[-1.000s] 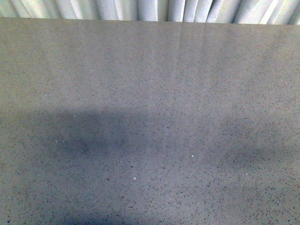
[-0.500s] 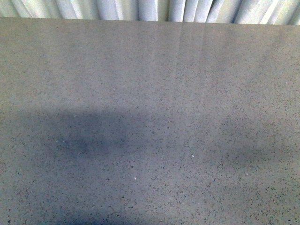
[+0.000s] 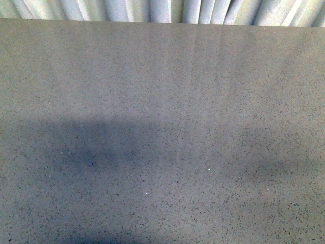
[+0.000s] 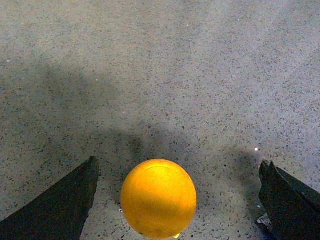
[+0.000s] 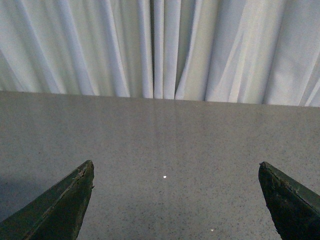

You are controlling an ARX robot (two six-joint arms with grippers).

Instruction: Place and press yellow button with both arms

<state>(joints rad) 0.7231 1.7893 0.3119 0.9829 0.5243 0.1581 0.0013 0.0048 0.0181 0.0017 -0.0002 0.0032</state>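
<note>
Shadows [image 3: 91, 147] are barely shifting on the tabletop [image 3: 162, 76] since a second ago. Left claw [image 4: 178, 162] is hanging spread wide, the button [image 4: 158, 198] sitting between its jaws, touching neither, its yellow dome facing the camera. Right claw [image 5: 176, 167] is gaping too, gripping nothing, looking over the tabletop toward the curtain [image 5: 160, 50] at the far edge.

One yellow button [image 4: 158, 198], two claws [image 4: 178, 162] [image 5: 176, 164], one table [image 3: 162, 101].

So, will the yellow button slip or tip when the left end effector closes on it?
The yellow button likely slips: its cap is smooth and glossy. It may tip if pushed sideways, as the cap hides its base. The open left end effector straddles it.
</note>
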